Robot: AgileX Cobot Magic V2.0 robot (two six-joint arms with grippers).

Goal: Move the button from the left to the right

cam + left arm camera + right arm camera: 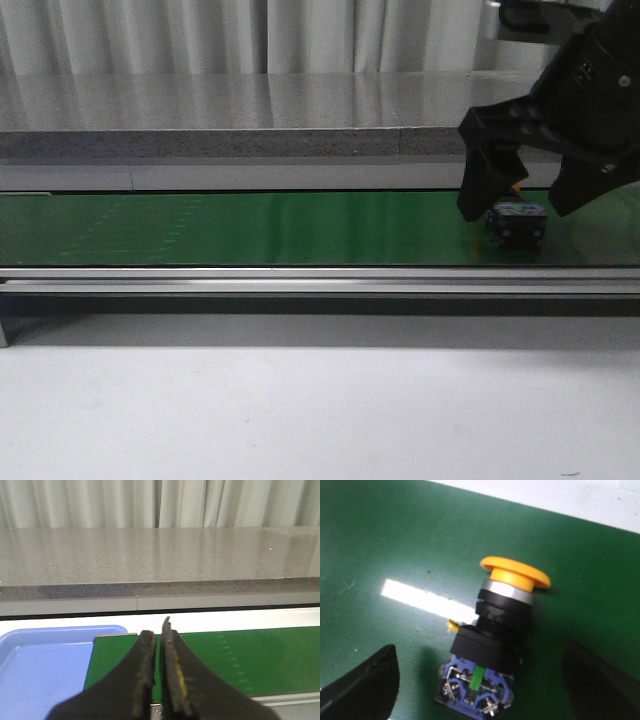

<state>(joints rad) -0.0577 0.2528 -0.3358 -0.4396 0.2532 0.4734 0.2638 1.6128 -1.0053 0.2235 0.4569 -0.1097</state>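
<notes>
button [516, 222] on belt [250, 228], under right gripper [528, 205].
right fingers spread wide, seemingly not touching it; left gripper [159, 672] closed on nothing.

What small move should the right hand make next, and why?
Probably close on the button. The right hand is open, its fingers either side of the button, which lies on its side on the belt at the right end, seemingly about to be picked up.

Black angular claw [518, 200], worn pads [146, 672]
</notes>
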